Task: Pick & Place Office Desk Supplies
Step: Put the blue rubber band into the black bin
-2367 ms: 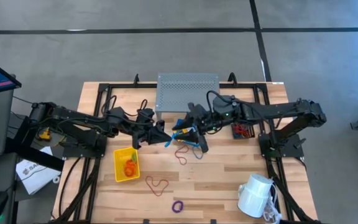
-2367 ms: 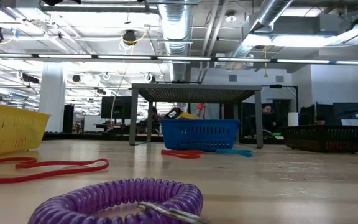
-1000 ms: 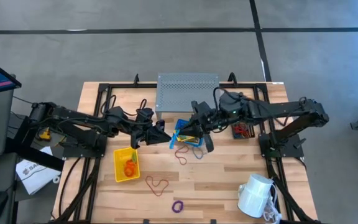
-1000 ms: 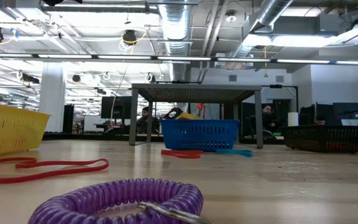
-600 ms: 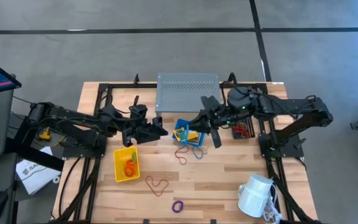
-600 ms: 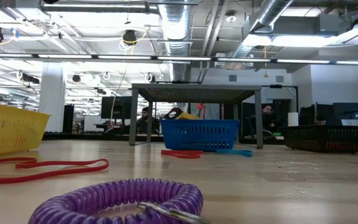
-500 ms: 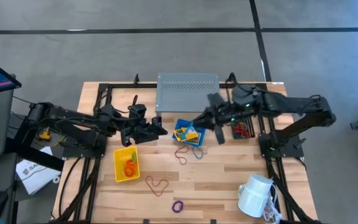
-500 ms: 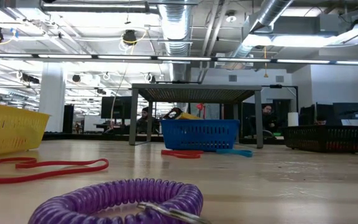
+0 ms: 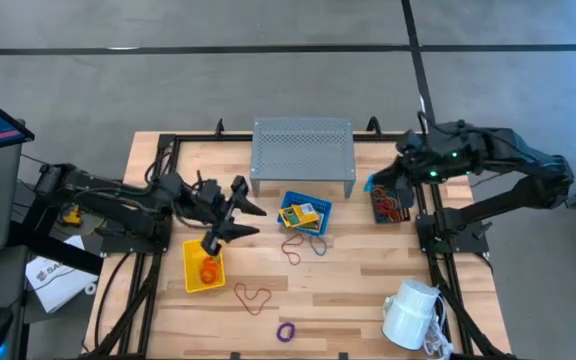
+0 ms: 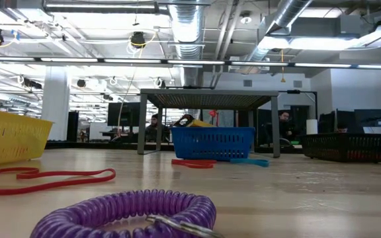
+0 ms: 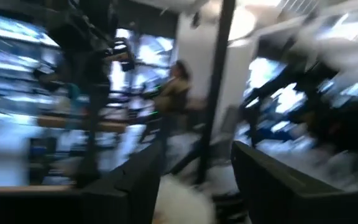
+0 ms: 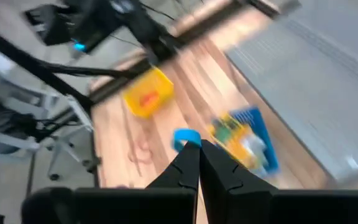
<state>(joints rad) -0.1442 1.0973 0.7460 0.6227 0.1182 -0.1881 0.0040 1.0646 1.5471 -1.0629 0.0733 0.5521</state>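
My right gripper (image 9: 376, 186), pinching a blue loop (image 12: 185, 137), has pulled back over the black-mesh bin (image 9: 389, 207); left gripper (image 9: 230, 209) half open, still by the yellow bin.

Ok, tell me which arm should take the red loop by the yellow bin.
Left gripper: open, by the yellow bin, near the red loop. The right gripper, far off, holds a blue loop.

You had even, bright overhead light on the counter (image 9: 368, 290), with soft shadows. Both wrist views were smeared by motion blur. In the low view the purple coil (image 10: 127, 213) sat out of focus up close, and ceiling strip lights (image 10: 177, 63) glared.
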